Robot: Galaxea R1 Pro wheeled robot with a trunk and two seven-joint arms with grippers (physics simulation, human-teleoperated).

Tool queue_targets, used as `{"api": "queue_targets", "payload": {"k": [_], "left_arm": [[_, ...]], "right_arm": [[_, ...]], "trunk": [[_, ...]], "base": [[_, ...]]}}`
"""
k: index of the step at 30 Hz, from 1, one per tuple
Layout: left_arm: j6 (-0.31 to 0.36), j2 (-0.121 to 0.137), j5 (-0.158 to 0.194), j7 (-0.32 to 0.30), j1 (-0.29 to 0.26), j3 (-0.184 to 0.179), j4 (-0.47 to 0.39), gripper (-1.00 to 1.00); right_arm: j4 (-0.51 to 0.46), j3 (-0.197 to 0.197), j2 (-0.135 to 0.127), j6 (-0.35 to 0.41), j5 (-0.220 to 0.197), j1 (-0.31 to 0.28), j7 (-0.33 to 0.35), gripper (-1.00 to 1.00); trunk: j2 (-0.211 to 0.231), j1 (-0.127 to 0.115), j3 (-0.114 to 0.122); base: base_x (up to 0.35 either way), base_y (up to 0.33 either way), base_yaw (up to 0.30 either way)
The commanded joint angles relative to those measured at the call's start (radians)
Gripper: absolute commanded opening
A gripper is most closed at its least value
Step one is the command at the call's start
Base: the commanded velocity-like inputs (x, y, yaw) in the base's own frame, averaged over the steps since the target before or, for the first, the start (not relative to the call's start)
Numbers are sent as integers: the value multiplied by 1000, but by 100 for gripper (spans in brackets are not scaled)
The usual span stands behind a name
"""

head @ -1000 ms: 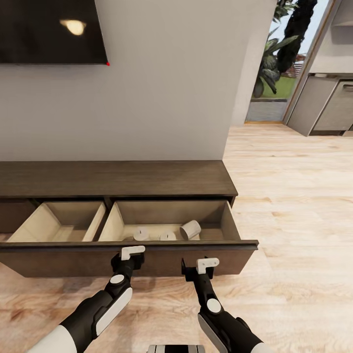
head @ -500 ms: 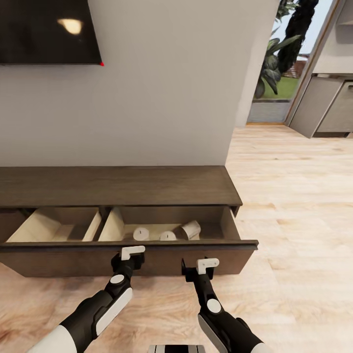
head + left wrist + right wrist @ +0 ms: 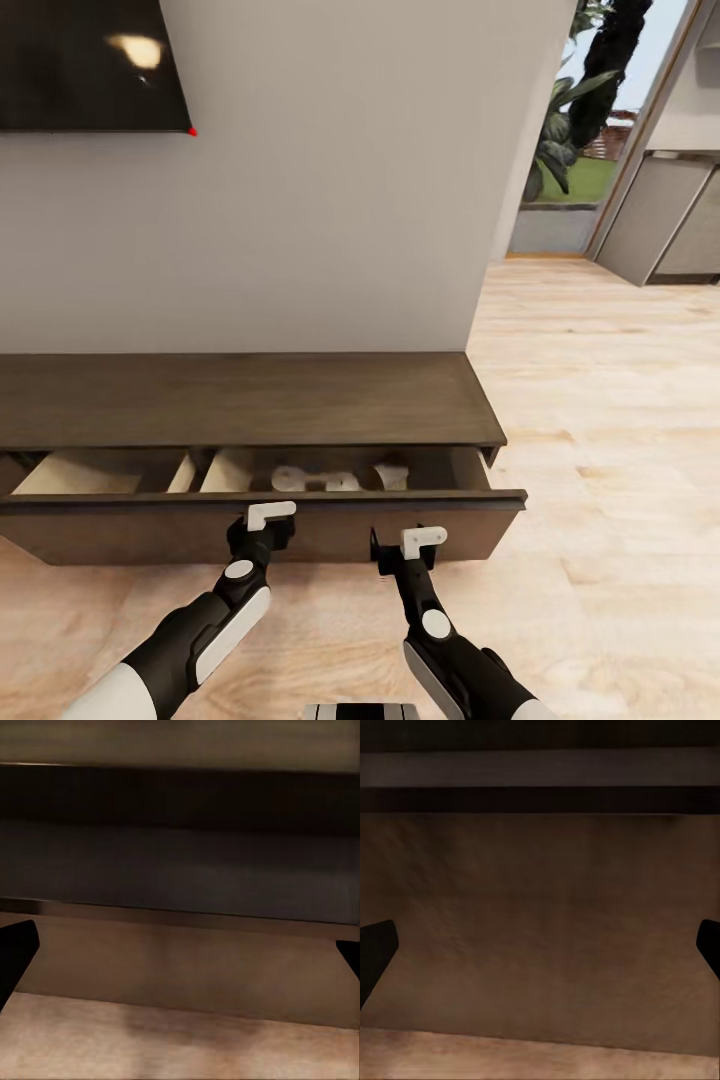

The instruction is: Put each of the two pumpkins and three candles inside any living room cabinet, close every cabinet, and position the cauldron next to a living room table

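I've got both grippers, left (image 3: 262, 528) and right (image 3: 408, 553), spread wide against the cabinet (image 3: 250, 398) drawer front (image 3: 150, 530); three candles (image 3: 340, 479) sit inside the part-open drawer.

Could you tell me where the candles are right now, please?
In the head view, the candles lie inside the right-hand compartment of the cabinet drawer, which is open only a narrow gap, just beyond the left gripper.

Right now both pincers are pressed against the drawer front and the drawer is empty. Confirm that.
Not quite: the drawer is not empty. The head view shows pale candles lying inside it, in the narrow gap that remains under the cabinet top. The left pincer and right pincer are at the drawer front, as you say.
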Motion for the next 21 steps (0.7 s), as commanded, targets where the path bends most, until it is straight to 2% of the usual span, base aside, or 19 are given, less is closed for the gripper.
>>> {"api": "queue_targets", "payload": {"k": [1,11,21], "left_arm": [[3,1,0,6,-1,-5,-2,100],[3,1,0,6,-1,-5,-2,100],[3,1,0,6,-1,-5,-2,100]], "right_arm": [[1,6,0,-7,-10,-1,-6,100],[1,6,-1,-7,-10,-1,-6,100],[1,6,0,-7,-10,-1,-6,100]], "trunk": [[0,0,-1],[0,0,-1],[0,0,-1]], "base": [[305,0,0],[297,0,0],[200,0,0]]}}
